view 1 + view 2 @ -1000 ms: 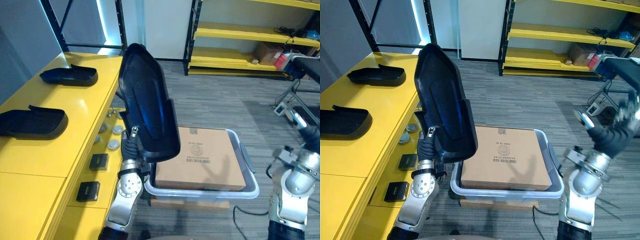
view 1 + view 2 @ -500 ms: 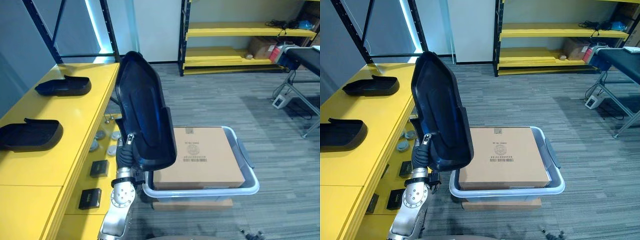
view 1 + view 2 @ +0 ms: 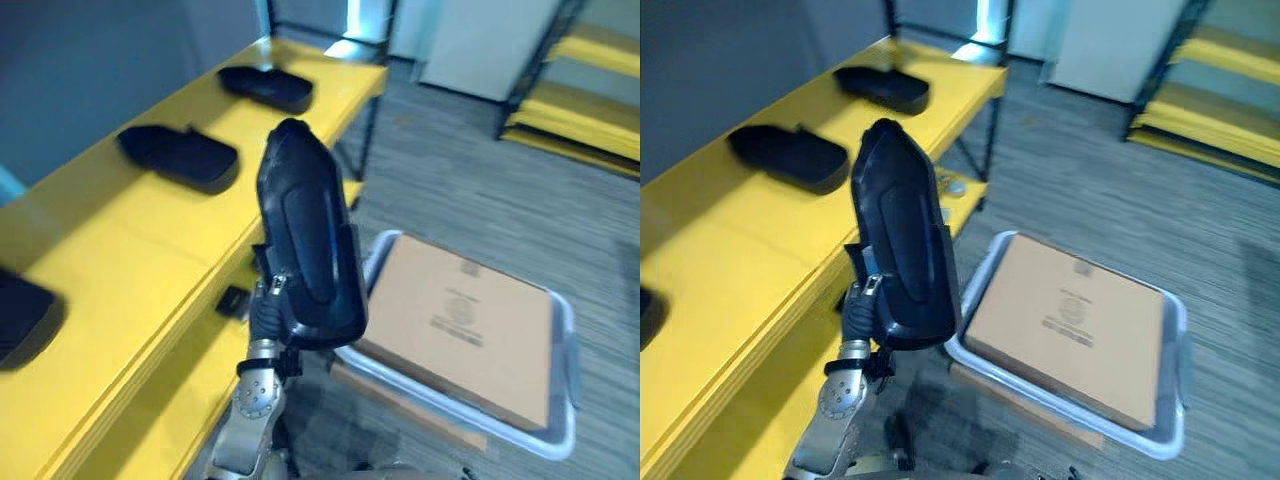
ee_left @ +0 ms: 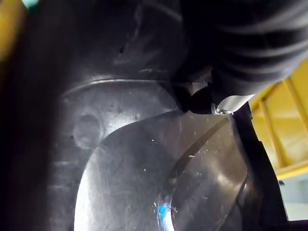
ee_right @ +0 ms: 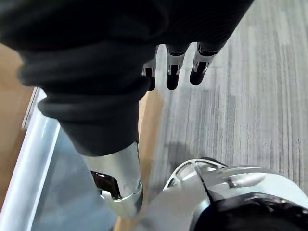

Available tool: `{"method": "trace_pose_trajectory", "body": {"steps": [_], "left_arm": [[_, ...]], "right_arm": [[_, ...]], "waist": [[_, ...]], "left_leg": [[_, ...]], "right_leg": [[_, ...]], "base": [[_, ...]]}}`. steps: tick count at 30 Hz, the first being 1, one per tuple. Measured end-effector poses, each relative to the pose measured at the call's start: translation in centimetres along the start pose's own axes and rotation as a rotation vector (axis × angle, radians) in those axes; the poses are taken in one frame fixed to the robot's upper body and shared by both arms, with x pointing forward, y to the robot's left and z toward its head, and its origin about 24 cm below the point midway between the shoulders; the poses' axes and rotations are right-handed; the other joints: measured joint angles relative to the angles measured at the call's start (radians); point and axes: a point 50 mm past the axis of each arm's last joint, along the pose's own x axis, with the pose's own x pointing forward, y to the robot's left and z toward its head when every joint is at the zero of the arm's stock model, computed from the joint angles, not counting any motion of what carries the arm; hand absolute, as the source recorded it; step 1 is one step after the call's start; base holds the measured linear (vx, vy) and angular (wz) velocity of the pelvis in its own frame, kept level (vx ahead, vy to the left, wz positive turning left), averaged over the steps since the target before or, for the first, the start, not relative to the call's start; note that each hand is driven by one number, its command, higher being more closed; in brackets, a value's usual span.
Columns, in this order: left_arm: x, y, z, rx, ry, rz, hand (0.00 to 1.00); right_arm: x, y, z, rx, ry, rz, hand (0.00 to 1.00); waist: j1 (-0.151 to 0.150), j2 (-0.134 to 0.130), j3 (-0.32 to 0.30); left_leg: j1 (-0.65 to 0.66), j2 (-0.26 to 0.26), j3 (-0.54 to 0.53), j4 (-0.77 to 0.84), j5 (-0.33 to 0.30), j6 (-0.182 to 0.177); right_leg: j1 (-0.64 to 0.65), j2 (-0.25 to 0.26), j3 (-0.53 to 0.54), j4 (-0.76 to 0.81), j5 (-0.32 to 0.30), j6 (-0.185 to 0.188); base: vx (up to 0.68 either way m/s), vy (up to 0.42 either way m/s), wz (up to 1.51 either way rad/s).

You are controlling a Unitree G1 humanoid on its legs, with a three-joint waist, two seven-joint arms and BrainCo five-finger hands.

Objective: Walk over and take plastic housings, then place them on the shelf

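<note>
- The yellow shelf [image 3: 130, 250] runs along the robot's left side. Its front edge passes just beside the left arm.
- A pale bin [image 3: 1181, 340] with a cardboard box [image 3: 465, 320] resting across its top sits on the floor on the far side of the arm, away from the shelf's front edge.
- The held housing [image 3: 310, 250] stands nearly upright in the air, between the shelf's front edge and the bin. Its long axis points up and its lower end is at the hand, so the shelf lies to the left of it and lower.
- Three more housings lie flat on the shelf: a far housing [image 3: 267, 88] by the far end, a middle housing [image 3: 180, 157], and a near housing [image 3: 20, 320] at the near end. The far and middle ones lie crosswise, back to front edge. A bare stretch lies between the middle and near ones, abreast of the held housing.
- The left hand [image 3: 266, 308] is clamped on the held housing's lower end. The thumb shows on its rim, and the other fingers are hidden behind it.
- The right hand [image 5: 172, 67] hangs over the floor by the bin with its fingers loose, holding nothing.
- Judgement: the left hand is nearer the shelf. The move calls for carrying the held housing leftward over the front edge and tipping it from upright to flat, crosswise.
</note>
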Motion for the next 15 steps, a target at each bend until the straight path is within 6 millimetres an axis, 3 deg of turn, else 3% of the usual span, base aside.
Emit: {"method": "trace_pose_trajectory", "body": {"steps": [2, 6, 7, 9, 10, 11, 12, 14, 15], "left_arm": [[0.2, -1.0, 0.6, -0.041, -0.03, -0.05, 1.0], [1.1, -1.8, 1.6, -0.065, -0.079, -0.08, 1.0], [1.3, -2.0, 1.8, -0.068, -0.088, -0.088, 1.0], [1.2, -2.4, 1.9, -0.072, -0.092, -0.102, 1.0], [1.2, -2.2, 1.8, -0.07, -0.09, -0.097, 1.0], [1.2, -2.2, 1.8, -0.069, -0.09, -0.094, 1.0], [1.3, -1.5, 1.7, -0.064, -0.087, -0.057, 1.0], [1.3, -1.1, 1.6, -0.06, -0.083, -0.031, 1.0], [1.4, -0.7, 1.7, -0.058, -0.089, -0.011, 1.0]], "right_arm": [[0.3, -0.1, 0.8, -0.006, -0.02, -0.002, 0.0], [0.6, 0.7, 2.5, -0.006, -0.056, 0.014, 0.0], [0.6, 0.8, 2.8, -0.01, -0.06, 0.018, 0.0], [0.6, 0.9, 3.2, -0.014, -0.074, 0.019, 0.0], [0.6, 0.9, 3.8, -0.016, -0.098, 0.02, 0.0], [0.6, 1.0, 4.1, -0.016, -0.111, 0.024, 0.0], [0.5, 1.7, 4.8, -0.033, -0.141, 0.047, 0.0], [0.5, 2.0, 5.2, -0.038, -0.158, 0.056, 0.0], [0.4, 2.2, 5.7, -0.037, -0.185, 0.066, 0.0]], "waist": [[0.003, 0.014, -0.004], [0.001, 0.016, -0.005], [0.002, 0.016, -0.005], [0.0, 0.017, -0.006], [-0.005, 0.024, -0.007], [-0.008, 0.025, -0.008], [-0.005, 0.029, -0.005], [-0.009, 0.032, -0.005], [-0.032, 0.033, -0.005]], "left_leg": [[0.004, -0.045, -0.047, -0.035, -0.025, -0.021], [-0.011, -0.101, -0.102, 0.001, -0.074, 0.005], [-0.004, -0.118, -0.128, 0.02, -0.099, 0.009], [0.025, -0.144, -0.181, 0.013, -0.124, 0.024], [0.044, -0.151, -0.221, 0.001, -0.133, 0.026], [0.05, -0.151, -0.24, -0.002, -0.136, 0.025], [0.092, -0.155, -0.294, -0.031, -0.135, 0.023], [0.123, -0.16, -0.343, -0.043, -0.134, 0.021], [0.149, -0.169, -0.429, -0.045, -0.134, 0.013]], "right_leg": [[0.025, -0.018, -0.051, 0.009, -0.005, 0.015], [0.055, -0.068, -0.078, 0.072, 0.007, 0.031], [0.064, -0.107, -0.073, 0.147, 0.005, 0.023], [0.037, -0.175, 0.015, 0.311, 0.02, -0.093], [-0.035, -0.181, 0.195, 0.419, -0.014, -0.151], [-0.07, -0.153, 0.288, 0.435, -0.051, -0.138], [-0.167, -0.047, 0.527, 0.433, -0.133, -0.126], [-0.218, 0.013, 0.629, 0.424, -0.16, -0.124], [-0.293, 0.095, 0.792, 0.387, -0.174, -0.096]], "base": [[0.09, 0.145, 0.84], [0.16, 0.123, 0.57], [0.26, 0.175, 0.73], [0.29, 0.149, 0.77], [0.18, 0.068, 0.58], [0.35, 0.09, 0.94], [0.28, 0.049, 0.85], [0.29, 0.017, 1.18], [0.26, -0.035, 1.58]]}}
